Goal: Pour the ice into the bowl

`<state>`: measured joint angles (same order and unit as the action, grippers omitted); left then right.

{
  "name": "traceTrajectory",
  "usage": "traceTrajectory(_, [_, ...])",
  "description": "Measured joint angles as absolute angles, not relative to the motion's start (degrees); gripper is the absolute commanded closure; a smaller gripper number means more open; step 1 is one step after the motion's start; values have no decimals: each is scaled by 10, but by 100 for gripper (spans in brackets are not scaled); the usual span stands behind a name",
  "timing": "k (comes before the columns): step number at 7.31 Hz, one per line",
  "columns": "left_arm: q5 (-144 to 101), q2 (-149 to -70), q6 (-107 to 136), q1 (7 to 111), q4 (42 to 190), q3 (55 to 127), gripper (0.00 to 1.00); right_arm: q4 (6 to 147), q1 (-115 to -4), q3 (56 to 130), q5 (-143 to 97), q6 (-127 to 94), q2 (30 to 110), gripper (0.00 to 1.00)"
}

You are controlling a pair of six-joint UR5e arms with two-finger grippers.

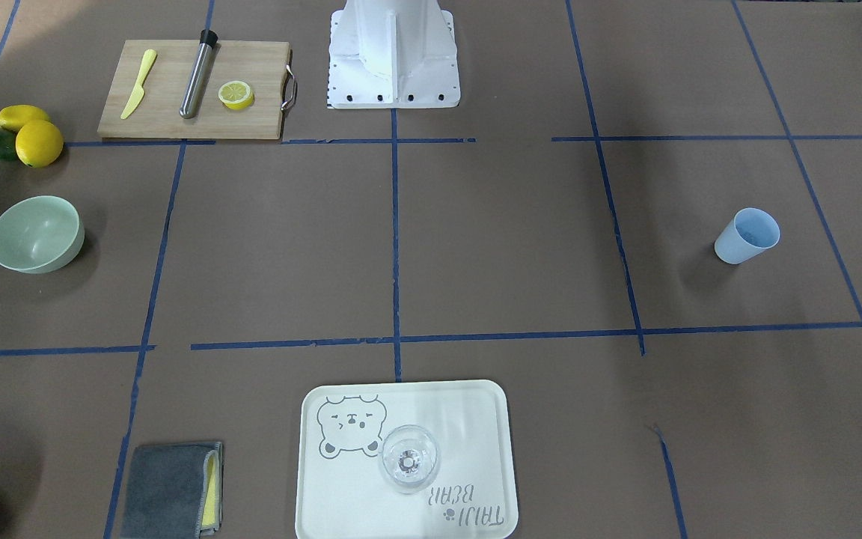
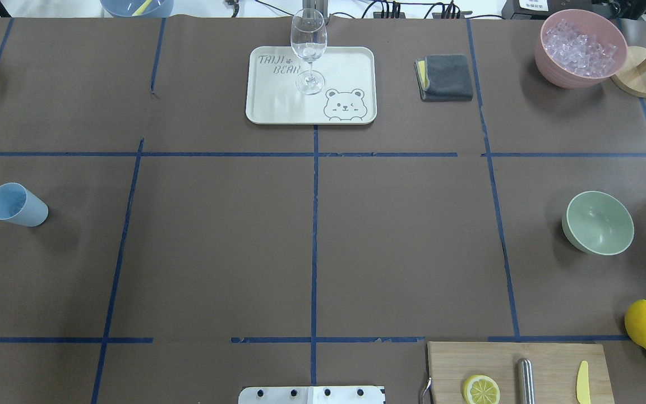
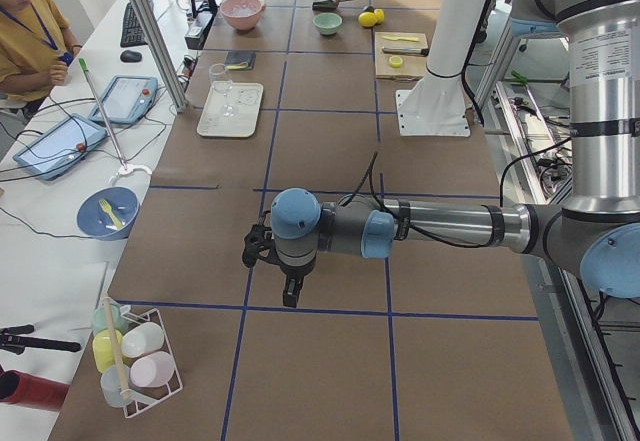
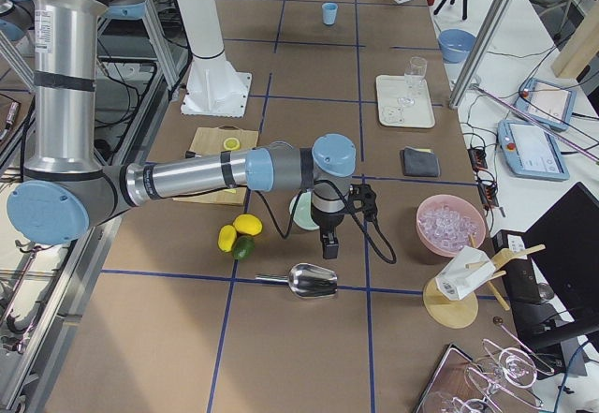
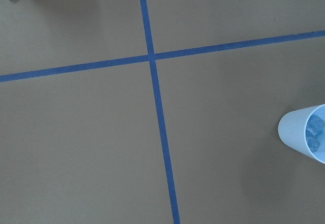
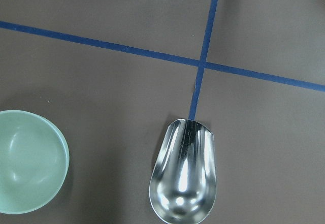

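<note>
- Firstly, neither arm appears in the overhead or front-facing views. The left gripper (image 3: 289,293) and right gripper (image 4: 328,246) show only in the side views, so I cannot tell whether either claw is spread or pressed together.
- The bowl (image 2: 598,223) is largely hidden behind the right wrist in the exterior right view, and the frame edge cuts it in the right wrist view.
- The light blue cup (image 2: 17,205) is cut by the frame edge in the left wrist view. The ice (image 5: 315,132) inside it shows only there, as a few glassy cubes too indistinct to count.
- The metal scoop (image 6: 184,176) runs off the bottom of the right wrist view, and only a sliver of it shows at the overhead view's edge.
- The left arm (image 3: 450,226) reaches out level over the table (image 2: 216,252), wrist bent so its gripper points straight down above the surface.
- The right arm (image 4: 187,179) is posed alike, forearm level and gripper pointing down between the bowl and the scoop.
- The bowl is round, pale mint-green, smooth and upright. It sits to the robot's right of the bear-print tray (image 2: 278,95), nearer the robot and well apart from it.
- The cup with the ice stands upright to the robot's left of the tray, also nearer the robot and well apart.
- A pink container (image 2: 558,73) heaped with clear cubes stands to the robot's right of the tray, beyond a folded grey cloth (image 2: 447,77).
</note>
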<state>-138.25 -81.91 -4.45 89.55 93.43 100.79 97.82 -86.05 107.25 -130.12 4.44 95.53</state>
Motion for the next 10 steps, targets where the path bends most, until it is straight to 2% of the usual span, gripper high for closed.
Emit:
traceTrajectory(3, [-1380, -824, -48, 896, 934, 1009, 0, 966, -859, 1079, -1304, 43, 948, 0])
traceTrajectory(7, [-1380, -826, -48, 896, 934, 1010, 0, 870, -853, 1062, -1356, -33, 935, 0])
traceTrajectory(10, [-1381, -826, -49, 896, 935, 1012, 0, 705, -783, 1074, -1360, -115, 962, 0])
